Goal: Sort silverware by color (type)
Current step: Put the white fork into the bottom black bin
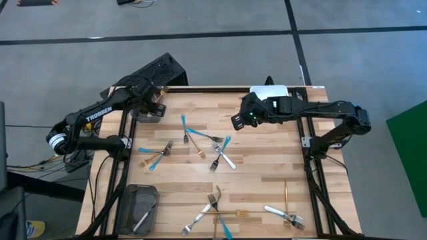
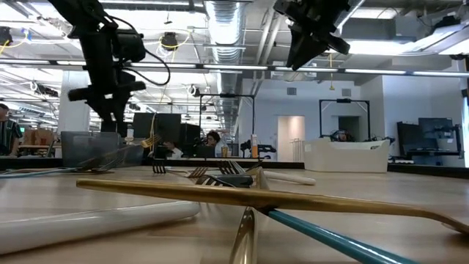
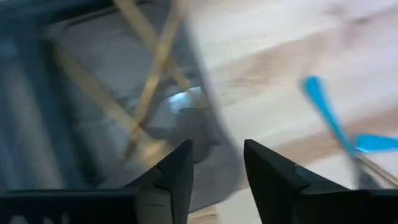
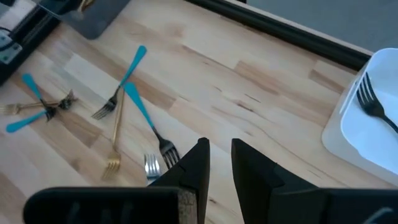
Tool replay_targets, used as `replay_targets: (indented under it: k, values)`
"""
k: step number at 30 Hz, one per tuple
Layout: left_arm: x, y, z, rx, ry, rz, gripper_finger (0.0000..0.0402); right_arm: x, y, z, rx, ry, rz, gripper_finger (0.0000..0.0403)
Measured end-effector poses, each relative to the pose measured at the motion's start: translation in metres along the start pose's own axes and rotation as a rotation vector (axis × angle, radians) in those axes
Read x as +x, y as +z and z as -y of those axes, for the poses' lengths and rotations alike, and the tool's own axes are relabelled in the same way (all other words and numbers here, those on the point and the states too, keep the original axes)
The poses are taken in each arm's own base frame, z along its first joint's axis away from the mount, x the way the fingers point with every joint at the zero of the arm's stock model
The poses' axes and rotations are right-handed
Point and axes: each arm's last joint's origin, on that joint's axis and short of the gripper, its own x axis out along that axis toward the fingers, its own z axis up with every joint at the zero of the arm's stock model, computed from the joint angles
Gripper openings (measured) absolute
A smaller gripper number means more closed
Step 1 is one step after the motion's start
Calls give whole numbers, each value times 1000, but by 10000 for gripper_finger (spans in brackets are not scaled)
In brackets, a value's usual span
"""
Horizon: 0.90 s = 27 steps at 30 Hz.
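Note:
My left gripper [image 3: 216, 158] hangs open above a dark tray [image 3: 74, 143] at the table's far left [image 1: 148, 115]. Several gold utensils [image 3: 149, 68] lie crossed in that tray, below and beyond the fingertips, with nothing between the fingers. My right gripper [image 4: 219, 152] hovers open over the table's far middle [image 1: 237, 121], touching nothing. Below it, blue-handled forks [image 4: 134, 93], a gold fork [image 4: 115, 140] and a silver fork [image 4: 152, 165] lie flat on the wood. A fork [image 4: 373, 99] lies in the white bin [image 4: 348, 140].
More silverware lies scattered on the table: a cluster at mid-left [image 1: 157, 155], a crossed heap at the near middle [image 1: 213, 210], a gold piece [image 1: 285, 193] and a silver one [image 1: 283, 215] at the near right. A second dark tray [image 1: 137, 197] at the near left holds a silver utensil [image 1: 141, 220].

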Motion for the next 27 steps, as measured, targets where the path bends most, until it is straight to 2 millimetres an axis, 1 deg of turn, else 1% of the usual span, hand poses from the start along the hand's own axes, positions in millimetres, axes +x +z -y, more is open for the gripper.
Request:
replay_targets:
  k: [4, 7, 10, 13, 16, 21, 24, 27]
  values:
    - [-5, 8, 9, 85, -195, 22, 138, 0, -1, 0, -27, 4, -21, 93]
    - [-13, 16, 15, 98, -311, 58, 138, 0, -4, 2, -55, -9, -51, 93]
    - [-22, 24, 19, 107, -365, 94, 138, 0, -6, 4, -57, -24, -68, 93]
    - [-32, 28, 23, 122, -385, 125, 139, -5, -5, 3, -34, 60, -114, 93]
    - [-44, 28, 27, 124, -409, 176, 139, -18, -4, 0, -33, 151, -111, 93]
    - [-67, 23, 32, 87, -448, 302, 139, -29, -13, -4, -74, 183, -123, 93]
    - [-81, 18, 42, 76, -500, 372, 139, -34, -20, -10, -100, 201, -138, 93]
    - [-90, 9, 57, 121, -558, 404, 139, -37, -30, -17, -140, 217, -161, 93]
